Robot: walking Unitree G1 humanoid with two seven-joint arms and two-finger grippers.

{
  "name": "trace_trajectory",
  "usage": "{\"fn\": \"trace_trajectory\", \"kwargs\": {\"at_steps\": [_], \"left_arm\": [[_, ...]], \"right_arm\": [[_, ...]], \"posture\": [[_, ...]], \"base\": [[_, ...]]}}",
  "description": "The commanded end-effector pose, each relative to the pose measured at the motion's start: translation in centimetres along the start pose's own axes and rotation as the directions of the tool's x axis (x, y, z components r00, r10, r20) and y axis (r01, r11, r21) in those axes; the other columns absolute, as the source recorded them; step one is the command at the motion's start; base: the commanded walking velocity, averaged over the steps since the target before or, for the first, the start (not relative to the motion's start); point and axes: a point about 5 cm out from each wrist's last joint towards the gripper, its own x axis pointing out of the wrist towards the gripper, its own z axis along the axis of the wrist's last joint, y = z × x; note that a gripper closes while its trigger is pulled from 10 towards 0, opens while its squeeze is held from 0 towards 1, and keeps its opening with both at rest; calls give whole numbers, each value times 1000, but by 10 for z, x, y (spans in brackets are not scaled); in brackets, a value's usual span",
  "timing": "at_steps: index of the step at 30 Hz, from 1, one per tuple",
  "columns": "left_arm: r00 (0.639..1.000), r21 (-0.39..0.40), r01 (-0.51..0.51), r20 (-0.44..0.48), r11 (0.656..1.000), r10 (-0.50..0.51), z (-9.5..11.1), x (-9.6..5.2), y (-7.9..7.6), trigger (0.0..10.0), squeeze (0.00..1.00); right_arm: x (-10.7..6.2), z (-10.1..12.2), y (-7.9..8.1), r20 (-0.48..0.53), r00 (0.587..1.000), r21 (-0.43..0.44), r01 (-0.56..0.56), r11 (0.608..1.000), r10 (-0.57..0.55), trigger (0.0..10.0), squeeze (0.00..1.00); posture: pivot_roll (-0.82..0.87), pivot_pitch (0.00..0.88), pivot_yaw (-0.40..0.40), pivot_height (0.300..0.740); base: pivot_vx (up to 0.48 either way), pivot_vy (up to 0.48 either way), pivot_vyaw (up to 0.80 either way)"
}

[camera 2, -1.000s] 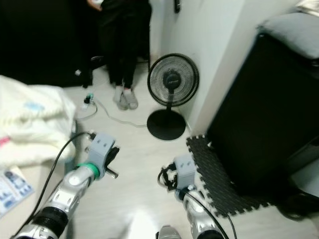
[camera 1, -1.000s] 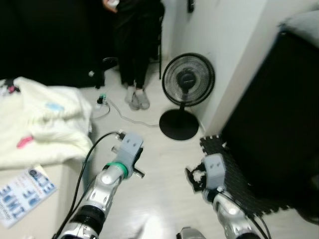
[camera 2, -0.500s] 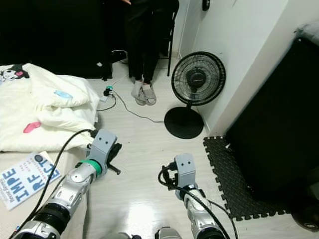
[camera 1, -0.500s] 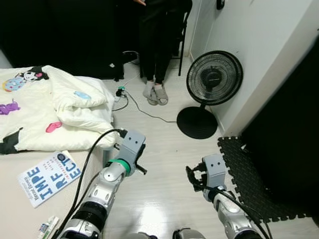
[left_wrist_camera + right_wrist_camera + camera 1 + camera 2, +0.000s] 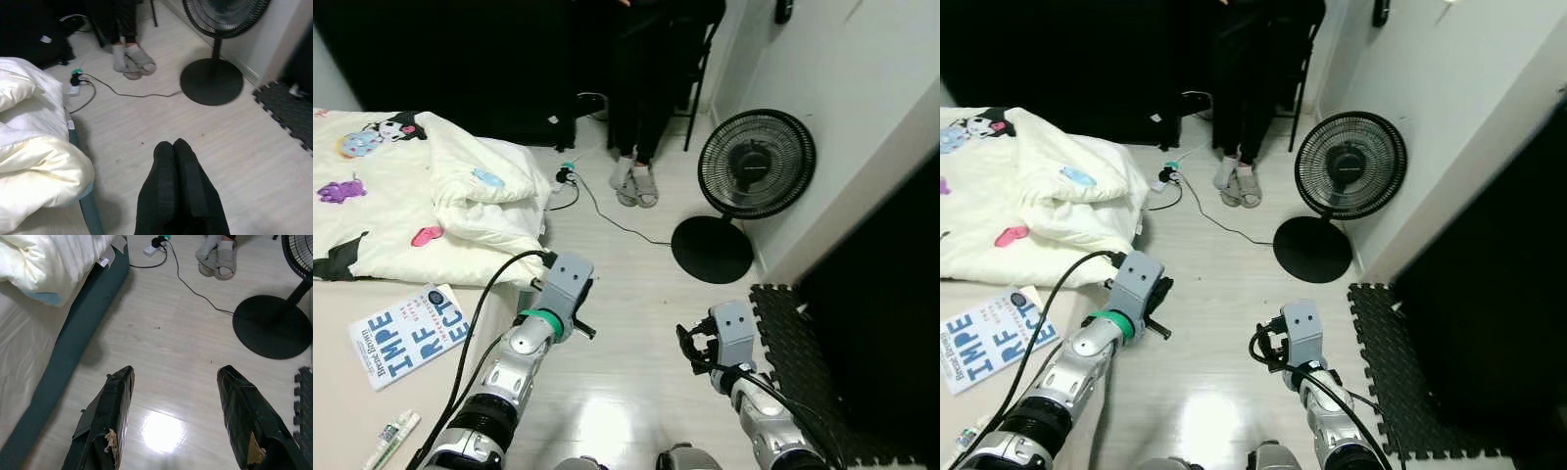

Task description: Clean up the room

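left arm [image 5: 514, 360]: silver, raised forward and bent at the elbow, a black cable looping off its wrist.
left gripper [image 5: 175, 147]: two black fingers pressed flat together, empty, pointing out and down.
right arm [image 5: 759, 419]: held low and forward.
right gripper [image 5: 173, 382]: fingers [image 5: 110, 404] spread wide apart, holding nothing.

Silver jointed arms, grey wrist blocks, left arm [image 5: 524, 343] — green ring, black cable — black claw fingers [image 5: 105, 421]

Bed [image 5: 342, 392] has a crumpled duvet [image 5: 421, 211], with a book [image 5: 409, 336] and tube [image 5: 389, 438] just beside it.
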Motion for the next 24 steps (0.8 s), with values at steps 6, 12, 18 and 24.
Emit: {"fn": "trace_trajectory", "kwargs": {"at_steps": [6,12,18,24], "left_arm": [[1000,-1,18,-9,1000,-18,-3,0,-5,10000,0],[999,6,41,-3,999,-41,-2,0,-9,10000,0],[997,55,66,-31,996,-65,-11,-3,-11,10000,0],[996,82,77,-40,994,-73,-13,-3,-13,10000,0]], "right_arm": [[-5,-9,-1,-31,999,2,7,1000,-7,10000,0],[-5,-9,0,-29,1000,3,5,1000,-5,10000,0],[-5,-9,2,-31,1000,-4,-5,1000,5,10000,0],[-5,-9,2,-31,1000,-5,-5,1000,5,10000,0]], "posture": [[-49,0,54,734],[-49,0,55,734],[-49,0,52,734],[-49,0,53,734]], "base": [[0,0,0],[0,0,0],[0,0,0],[0,0,0]]}}
